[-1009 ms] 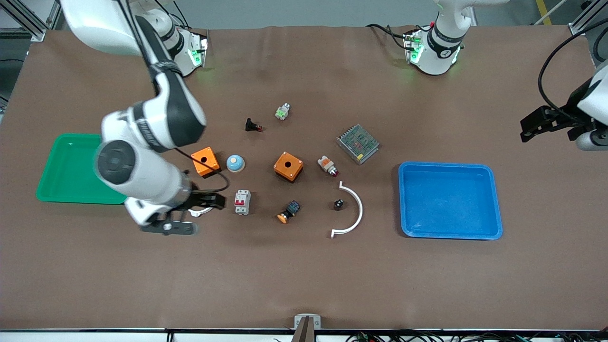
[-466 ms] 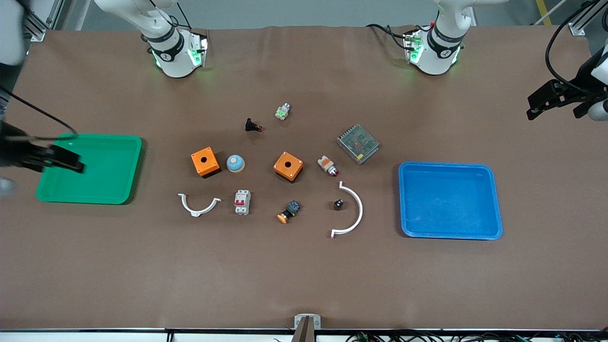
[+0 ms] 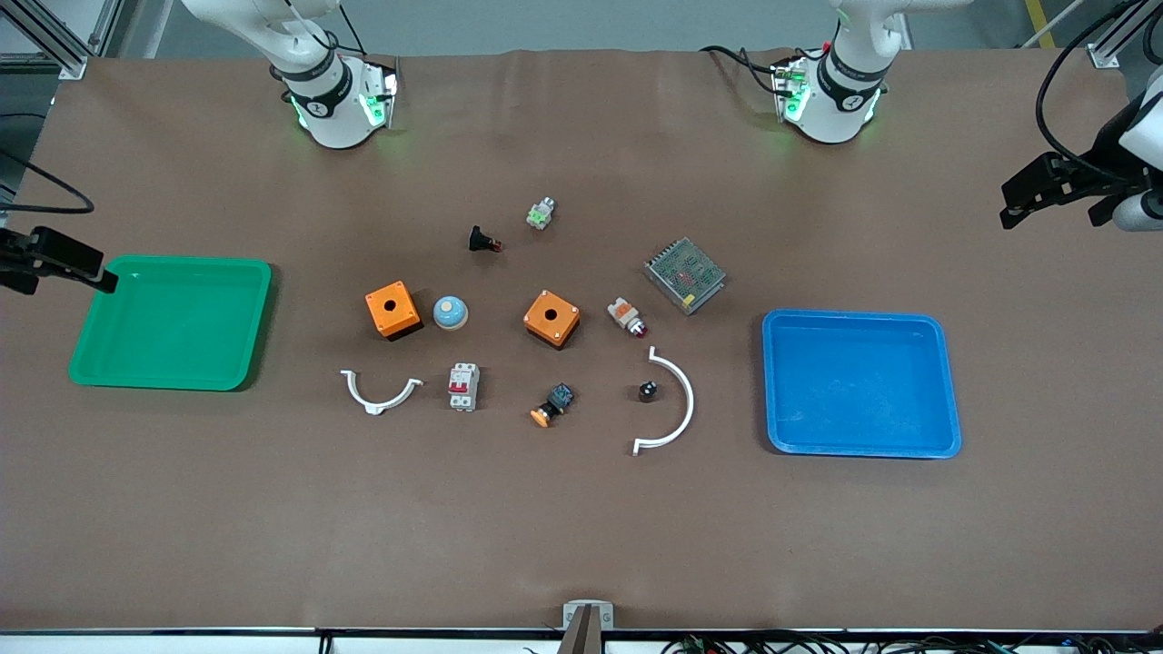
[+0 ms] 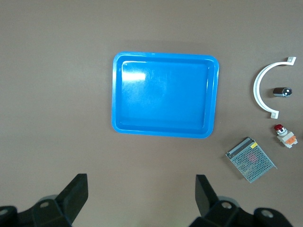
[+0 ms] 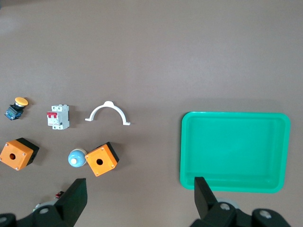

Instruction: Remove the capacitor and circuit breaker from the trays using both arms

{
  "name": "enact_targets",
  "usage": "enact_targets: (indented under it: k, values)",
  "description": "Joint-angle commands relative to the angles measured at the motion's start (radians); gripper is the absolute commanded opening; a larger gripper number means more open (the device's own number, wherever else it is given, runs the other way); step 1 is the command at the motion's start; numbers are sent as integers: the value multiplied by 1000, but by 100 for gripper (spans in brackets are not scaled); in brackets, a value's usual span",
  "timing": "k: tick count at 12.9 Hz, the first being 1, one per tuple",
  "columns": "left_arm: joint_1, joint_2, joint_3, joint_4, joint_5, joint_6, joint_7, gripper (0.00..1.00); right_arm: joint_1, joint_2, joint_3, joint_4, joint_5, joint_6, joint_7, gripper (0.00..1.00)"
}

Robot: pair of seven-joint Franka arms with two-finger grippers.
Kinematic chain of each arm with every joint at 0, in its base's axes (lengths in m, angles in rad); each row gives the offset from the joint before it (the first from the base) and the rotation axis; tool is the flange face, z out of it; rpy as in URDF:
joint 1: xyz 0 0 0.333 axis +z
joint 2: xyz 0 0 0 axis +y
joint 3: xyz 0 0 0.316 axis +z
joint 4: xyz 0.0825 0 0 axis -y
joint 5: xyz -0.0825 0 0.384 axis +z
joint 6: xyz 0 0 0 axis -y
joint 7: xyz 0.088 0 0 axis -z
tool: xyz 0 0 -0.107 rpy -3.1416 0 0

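The capacitor [image 3: 647,391] is a tiny black cylinder standing inside the curve of a white arc piece [image 3: 677,404]. It also shows in the left wrist view [image 4: 282,92]. The breaker [image 3: 463,386] is a small white block with red levers, lying on the mat between a white clip [image 3: 380,391] and an orange-capped button [image 3: 551,405]. It also shows in the right wrist view [image 5: 57,117]. My right gripper [image 3: 86,270] is open and empty, high over the edge of the green tray [image 3: 173,322]. My left gripper [image 3: 1031,193] is open and empty, high over the mat at the left arm's end.
A blue tray [image 3: 859,381] lies toward the left arm's end. Two orange boxes [image 3: 392,310] [image 3: 551,318], a blue dome [image 3: 450,312], a mesh-covered unit [image 3: 685,274], a white-and-orange part [image 3: 626,316], a black switch [image 3: 482,240] and a green-and-white part [image 3: 540,214] lie mid-table.
My right arm has swung away from beside the white clip and the breaker out to the right arm's end by the green tray. My left gripper has shifted only slightly.
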Motion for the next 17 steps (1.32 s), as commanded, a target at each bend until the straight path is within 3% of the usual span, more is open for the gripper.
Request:
enact_targets:
  k: [1,6,17]
  values:
    - [5,-13,-5,-14,-21,8,-3,100,16,-59,13,-69,-9,31,47,100]
    - [4,-8,-5,-14,-23,9,-3,100,27,-131,13,-169,-44,83,43,100]
    - [4,2,-19,-8,-21,0,15,100,28,-158,14,-167,-73,6,34,100]
